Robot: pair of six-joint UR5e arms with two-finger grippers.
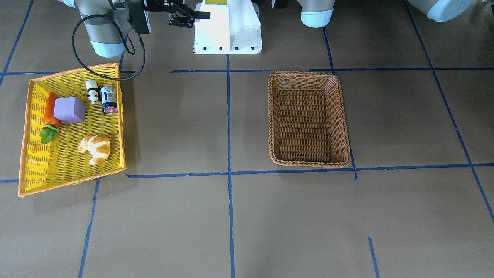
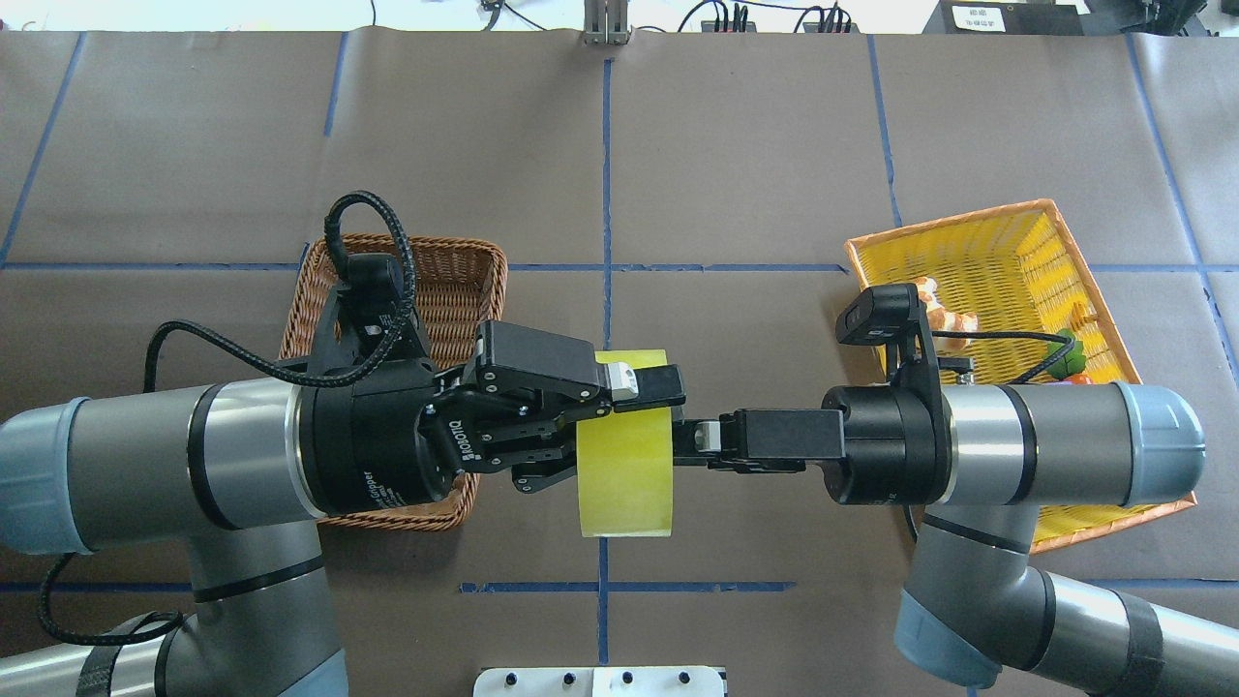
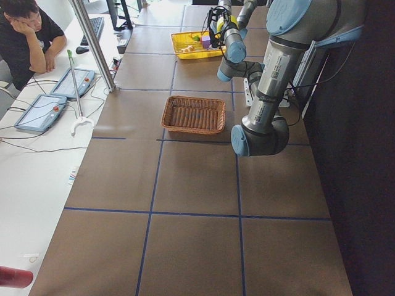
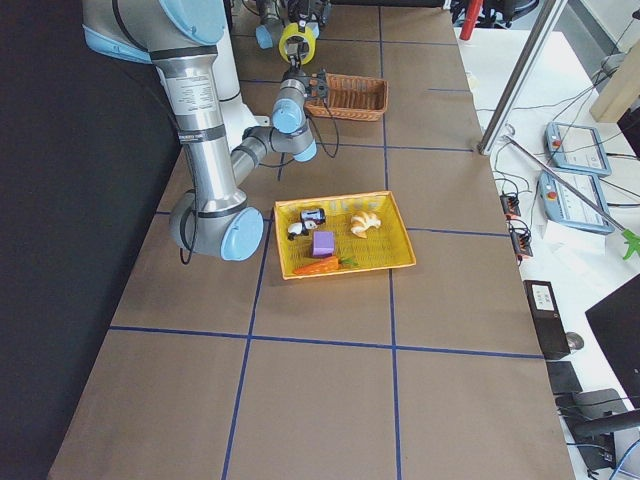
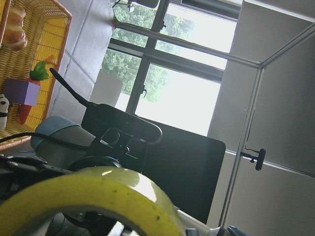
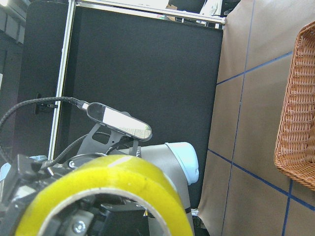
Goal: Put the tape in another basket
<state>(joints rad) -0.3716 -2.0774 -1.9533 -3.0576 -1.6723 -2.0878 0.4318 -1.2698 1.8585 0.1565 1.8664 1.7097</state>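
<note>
The yellow-green tape (image 2: 625, 484) hangs in the air over the table's middle, on edge, between my two grippers. My right gripper (image 2: 693, 440) is open at the roll's right rim. My left gripper (image 2: 605, 426) is shut on the roll, with one finger (image 2: 647, 382) lying over the roll and the other going under its left edge. The tape's rim fills the bottom of the left wrist view (image 5: 98, 189) and of the right wrist view (image 6: 113, 182). The brown wicker basket (image 1: 307, 73) stands empty, partly under my left wrist in the overhead view (image 2: 465, 261).
The yellow mesh basket (image 1: 73, 73) holds a croissant (image 1: 95, 148), a purple block (image 1: 69, 109), a carrot (image 1: 50, 112), a panda figure (image 1: 92, 92) and a small can (image 1: 109, 99). The robot's white base (image 1: 227, 27) stands between the arms. An operator (image 3: 28, 34) sits at the side desk.
</note>
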